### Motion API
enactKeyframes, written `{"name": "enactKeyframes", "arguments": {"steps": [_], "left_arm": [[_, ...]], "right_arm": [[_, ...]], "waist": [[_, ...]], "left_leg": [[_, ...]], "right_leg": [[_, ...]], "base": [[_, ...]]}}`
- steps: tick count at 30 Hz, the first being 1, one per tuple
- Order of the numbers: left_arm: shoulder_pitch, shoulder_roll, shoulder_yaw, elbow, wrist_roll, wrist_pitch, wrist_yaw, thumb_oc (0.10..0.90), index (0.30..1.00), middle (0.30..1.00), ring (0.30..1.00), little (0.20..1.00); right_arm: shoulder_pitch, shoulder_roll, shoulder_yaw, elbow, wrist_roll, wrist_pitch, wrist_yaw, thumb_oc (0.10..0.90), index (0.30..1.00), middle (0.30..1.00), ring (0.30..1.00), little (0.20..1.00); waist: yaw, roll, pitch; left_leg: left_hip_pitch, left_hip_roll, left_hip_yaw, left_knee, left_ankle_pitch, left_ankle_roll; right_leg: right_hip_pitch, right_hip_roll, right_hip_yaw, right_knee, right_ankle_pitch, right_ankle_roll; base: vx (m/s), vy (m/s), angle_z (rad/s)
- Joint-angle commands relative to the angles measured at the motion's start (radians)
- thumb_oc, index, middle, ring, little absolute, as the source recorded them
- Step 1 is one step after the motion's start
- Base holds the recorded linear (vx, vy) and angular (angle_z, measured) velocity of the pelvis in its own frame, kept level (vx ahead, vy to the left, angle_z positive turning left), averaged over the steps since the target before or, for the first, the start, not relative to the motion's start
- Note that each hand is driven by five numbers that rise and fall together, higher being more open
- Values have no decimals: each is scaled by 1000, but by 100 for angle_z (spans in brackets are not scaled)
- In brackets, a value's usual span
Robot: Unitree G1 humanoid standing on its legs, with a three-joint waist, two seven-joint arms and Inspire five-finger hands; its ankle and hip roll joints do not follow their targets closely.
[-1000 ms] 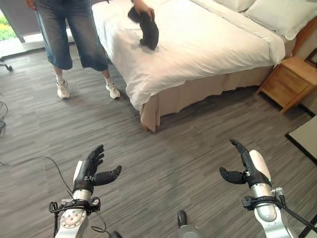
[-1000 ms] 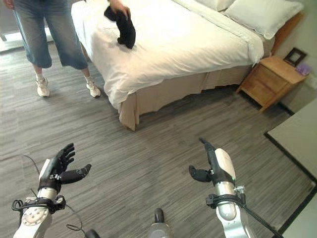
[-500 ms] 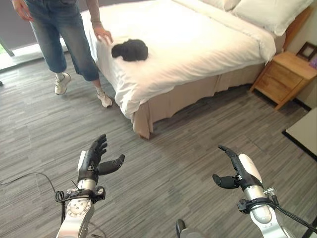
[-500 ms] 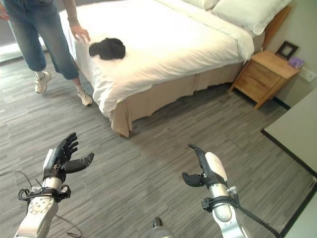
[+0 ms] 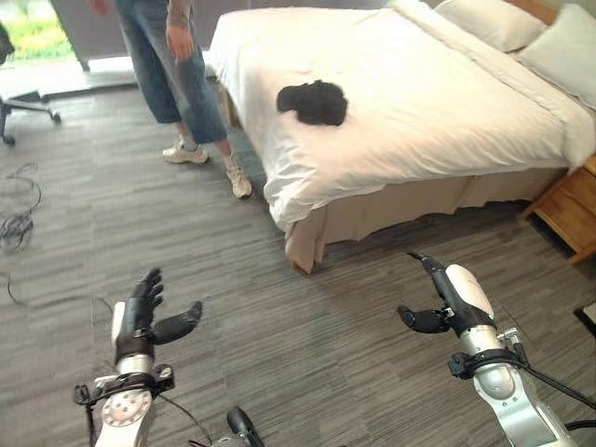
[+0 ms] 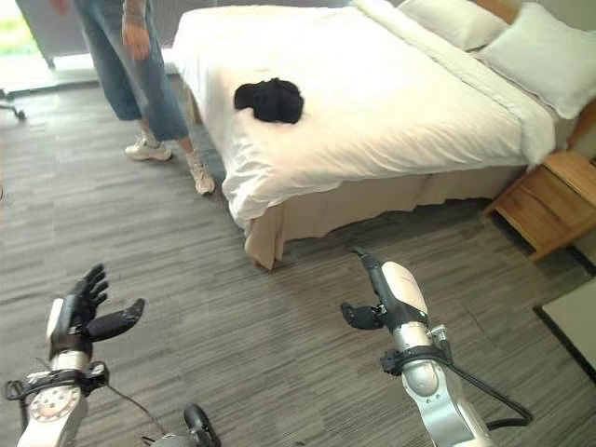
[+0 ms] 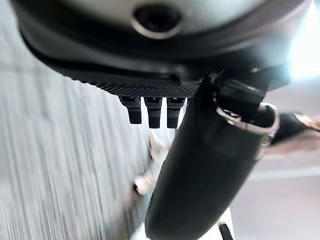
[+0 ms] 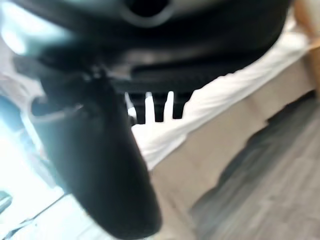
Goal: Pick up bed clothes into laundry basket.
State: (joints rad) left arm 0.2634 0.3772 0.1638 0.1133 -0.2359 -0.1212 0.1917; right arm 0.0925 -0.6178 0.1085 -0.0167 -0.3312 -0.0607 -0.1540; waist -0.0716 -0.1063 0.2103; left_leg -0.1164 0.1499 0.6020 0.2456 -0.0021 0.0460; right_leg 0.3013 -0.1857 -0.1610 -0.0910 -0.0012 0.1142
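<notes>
A dark bundle of clothing (image 5: 314, 101) is lying on the white bed (image 5: 428, 112) near its foot corner. Both hands are hovering over the wood floor (image 5: 307, 326), left hand (image 5: 140, 317) and right hand (image 5: 447, 298) apparently spread, holding nothing. A person (image 5: 177, 74) is standing beside the bed.

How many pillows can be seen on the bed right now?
2. One pillow lies at the head of the bed; a second pillow lies beside it, nearer the nightstand. More may lie beyond the picture's top edge.
</notes>
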Motion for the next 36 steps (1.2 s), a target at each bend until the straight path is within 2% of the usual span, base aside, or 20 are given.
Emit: {"name": "enactKeyframes", "arguments": {"steps": [1, 3, 6, 7, 8, 9, 12, 14, 16, 17, 18, 22, 25, 26, 27, 30, 33, 34, 35, 36], "left_arm": [[-65, 66, -34, -116, -8, -82, -15, 800, 900, 900, 900, 900], [-86, 87, -53, -94, -4, -75, -13, 800, 900, 900, 900, 900], [-141, 147, -68, -74, 15, -69, -9, 800, 900, 900, 900, 900], [-144, 149, -67, -73, 14, -69, -8, 800, 900, 900, 900, 900], [-177, 185, -72, -66, 31, -68, 0, 800, 900, 900, 900, 900], [-201, 204, -76, -65, 38, -68, 1, 800, 900, 900, 900, 900], [-259, 225, -95, -63, 45, -74, 15, 800, 900, 900, 900, 900], [-279, 236, -103, -70, 56, -86, 20, 800, 900, 900, 900, 900], [-287, 239, -104, -71, 57, -88, 22, 800, 900, 900, 900, 900], [-315, 244, -111, -69, 57, -95, 30, 800, 900, 900, 900, 900], [-328, 246, -116, -63, 59, -94, 32, 800, 900, 900, 900, 900], [-325, 240, -122, -55, 67, -99, 19, 800, 900, 900, 900, 900], [-289, 206, -116, -56, 49, -95, 15, 800, 900, 900, 900, 900], [-277, 192, -112, -52, 34, -93, 15, 800, 900, 900, 900, 900], [-278, 186, -114, -48, 27, -94, 19, 800, 900, 900, 900, 900], [-274, 185, -113, -29, 28, -93, 23, 800, 900, 900, 900, 900], [-270, 200, -98, -29, 54, -89, 25, 800, 900, 900, 900, 900], [-276, 209, -95, -27, 70, -89, 34, 800, 900, 900, 900, 900], [-277, 207, -95, -26, 71, -89, 35, 800, 900, 900, 900, 900], [-306, 226, -84, -3, 90, -98, 69, 800, 900, 900, 900, 900]], "right_arm": [[-214, -85, -83, -19, -13, -44, -31, 800, 900, 900, 900, 900], [-231, -64, -63, 17, -12, -42, -41, 800, 900, 900, 900, 900], [-247, -67, -61, 72, -13, -28, -53, 800, 900, 900, 900, 900], [-251, -66, -60, 75, -13, -28, -54, 800, 900, 900, 900, 900], [-262, -65, -69, 95, -4, -21, -66, 800, 900, 900, 900, 900], [-268, -68, -78, 111, 8, -16, -70, 800, 900, 900, 900, 900], [-272, -85, -98, 127, 27, -8, -83, 800, 900, 900, 900, 900], [-270, -104, -105, 126, 32, -10, -88, 800, 900, 900, 900, 900], [-268, -108, -110, 119, 31, -7, -90, 800, 900, 900, 900, 900], [-270, -111, -113, 118, 27, -8, -103, 800, 900, 900, 900, 900], [-273, -112, -111, 117, 18, -4, -104, 800, 900, 900, 900, 900], [-252, -115, -119, 110, -2, 1, -106, 800, 900, 900, 900, 900], [-249, -124, -122, 83, -12, -7, -105, 800, 900, 900, 900, 900], [-258, -151, -125, 73, -13, -10, -104, 800, 900, 900, 900, 900], [-266, -160, -120, 75, -13, -7, -104, 800, 900, 900, 900, 900], [-295, -176, -105, 90, -8, 1, -103, 800, 900, 900, 900, 900], [-309, -194, -93, 85, -24, 1, -97, 800, 900, 900, 900, 900], [-321, -202, -86, 84, -26, -1, -97, 800, 900, 900, 900, 900], [-322, -204, -85, 85, -25, -1, -97, 800, 900, 900, 900, 900], [-358, -217, -66, 97, -23, -8, -109, 800, 900, 900, 900, 900]], "waist": [[9, 58, -66], [24, 18, -74], [-3, -23, -51], [-3, -24, -50], [-23, -11, -29], [-34, -1, -21], [-71, 22, 6], [-103, 26, 11], [-112, 29, 9], [-123, 29, 11], [-129, 34, 10], [-155, 32, -16], [-161, 46, -29], [-144, 52, -22], [-134, 51, -10], [-115, 44, 11], [-104, 59, 6], [-98, 71, 2], [-100, 68, 0], [-80, 83, 10]], "left_leg": [[-4, 48, 68, -324, 153, -145], [19, -6, 41, -324, 131, -112], [91, -60, 32, -328, 69, -70], [88, -61, 33, -327, 68, -67], [141, -51, 35, -332, 41, -60], [165, -52, 27, -333, 22, -59], [219, -57, -28, -333, -11, -71], [248, -43, -54, -333, -35, -95], [260, -32, -63, -333, -41, -109], [285, -8, -62, -333, -53, -139], [298, 0, -66, -333, -57, -148], [384, 4, -71, -323, -100, -165], [361, 83, -93, -76, -115, -201], [301, 160, -123, 147, -12, -235], [270, 194, -146, 250, 33, -246], [205, 241, -114, 371, 50, -252], [153, 173, -80, 134, -4, -233], [140, 143, -86, -24, 24, -234], [152, 128, -83, -57, 40, -232], [96, 115, -105, -249, 156, -240]], "right_leg": [[59, 126, 11, 162, -317, -21], [24, 104, 1, 294, -242, 32], [-118, 75, 4, 623, 12, 146], [-129, 73, 6, 637, 10, 147], [-232, 31, -24, 775, 49, 148], [-276, -6, -39, 793, 40, 146], [-377, -42, -49, 685, -94, 82], [-415, -19, -29, 471, -141, 55], [-389, -4, -28, 319, -115, 58], [-438, -13, -22, 144, -41, 87], [-453, -18, -30, 88, -16, 98], [-451, -20, -37, 69, 8, 96], [-378, -3, -41, 68, 12, 53], [-278, 26, -57, 37, -14, -2], [-236, 43, -61, 22, -27, -30], [-152, 59, -64, 4, -68, -60], [-133, 56, -49, 4, -79, -36], [-125, 52, -43, 4, -89, -22], [-126, 46, -45, 4, -89, -20], [-93, 47, -57, 4, -107, -17]], "base": [[581, 35, 4], [465, 50, -12], [352, 82, 2], [334, 47, 33], [332, 35, 31], [481, 40, 21], [410, -34, 29], [406, -218, 22], [290, -220, 40], [314, -251, 58], [447, -320, 60], [318, -213, 60], [440, -408, 39], [440, -470, -18], [427, -448, -10], [262, -224, -51], [228, 66, -43], [156, 151, -33], [213, 160, -28], [276, 72, -30]]}}
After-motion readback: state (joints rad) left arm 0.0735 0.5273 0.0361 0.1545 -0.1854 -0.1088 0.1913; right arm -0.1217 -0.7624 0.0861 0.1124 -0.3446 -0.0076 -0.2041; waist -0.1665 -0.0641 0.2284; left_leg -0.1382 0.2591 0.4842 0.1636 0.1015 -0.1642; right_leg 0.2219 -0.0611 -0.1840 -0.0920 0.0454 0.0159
